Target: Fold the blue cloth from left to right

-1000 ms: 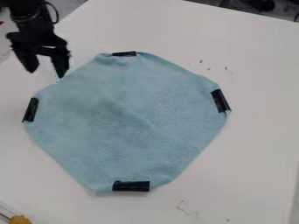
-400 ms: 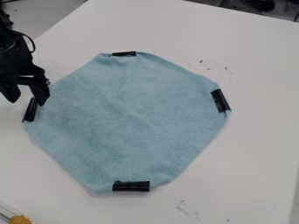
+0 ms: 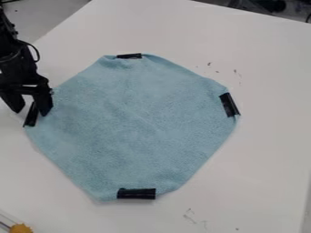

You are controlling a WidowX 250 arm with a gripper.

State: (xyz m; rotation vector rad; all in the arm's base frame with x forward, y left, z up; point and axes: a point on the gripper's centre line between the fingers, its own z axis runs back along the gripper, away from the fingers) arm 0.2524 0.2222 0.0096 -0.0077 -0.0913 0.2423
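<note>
The black gripper (image 3: 30, 112) hangs open at the left edge of the cloth, its two fingers apart on either side of the black tape strip (image 3: 31, 115) there. The blue cloth (image 3: 133, 127) lies flat on the white surface, with corners turned in under black tape at the top, right, bottom and left. One finger overlaps the cloth's left edge in view; whether it touches the cloth I cannot tell.
A white table (image 3: 267, 150) carries the cloth and has small dark marks right of it. An orange-yellow object (image 3: 21, 228) sits at the bottom left corner. Dark items lie beyond the table's top right edge.
From above the cloth's upper left side, the gripper has moved left and down to the left tape strip, lately shifting slightly right and lower. The cloth has not moved.
</note>
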